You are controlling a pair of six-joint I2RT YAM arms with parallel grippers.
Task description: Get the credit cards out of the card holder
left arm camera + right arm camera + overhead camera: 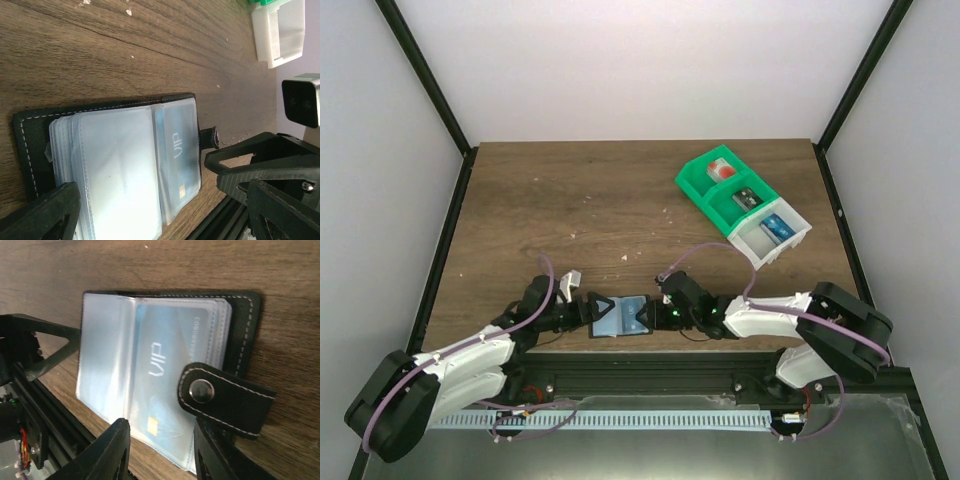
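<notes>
While the left gripper (594, 311) rests at the left edge of the card holder (618, 320), its jaws are spread wide and clamp nothing; one finger (45, 215) hangs over a corner of the black cover. The card holder lies open and flat on the wooden table (570, 200), close to the arm bases and between the two grippers, with its clear sleeves (115, 170) facing up. A blue credit card (165, 360) marked VIP sits inside a sleeve beside the snap tab (225, 395). The right gripper (162, 447) has its jaws partly apart on either side of that card's end; whether they pinch it I cannot tell. A green-and-white bin (692, 180) stands well apart, far right.
</notes>
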